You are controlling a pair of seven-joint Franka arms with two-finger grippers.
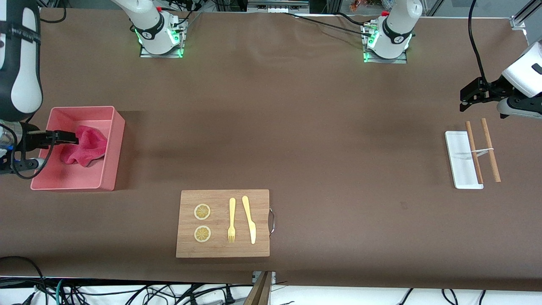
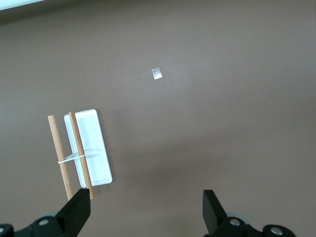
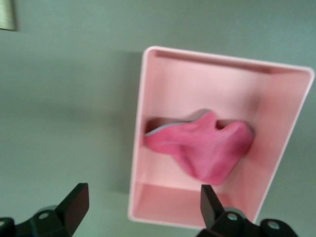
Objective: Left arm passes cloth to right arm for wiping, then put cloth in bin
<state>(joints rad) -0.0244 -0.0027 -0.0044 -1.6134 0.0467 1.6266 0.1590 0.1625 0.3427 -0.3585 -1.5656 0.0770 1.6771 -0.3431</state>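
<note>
The crimson-pink cloth (image 1: pixel 87 146) lies crumpled inside the pink bin (image 1: pixel 115 148) at the right arm's end of the table. My right gripper (image 1: pixel 75 138) hovers over the bin, high above the cloth, open and holding nothing. In the right wrist view the cloth (image 3: pixel 202 145) rests on the floor of the bin (image 3: pixel 139 128), below my open right gripper (image 3: pixel 142 195) and apart from both fingers. Above the left arm's end of the table, my left gripper (image 1: pixel 465 101) waits beside the white tray. It is open and empty in the left wrist view (image 2: pixel 145 197).
A wooden board (image 1: pixel 223 223) with two lemon slices, a fork and a knife sits near the front camera. A flat white tray (image 1: pixel 459 159) with two banded wooden sticks (image 1: pixel 491 150) lies at the left arm's end. Cables hang at the table's edges.
</note>
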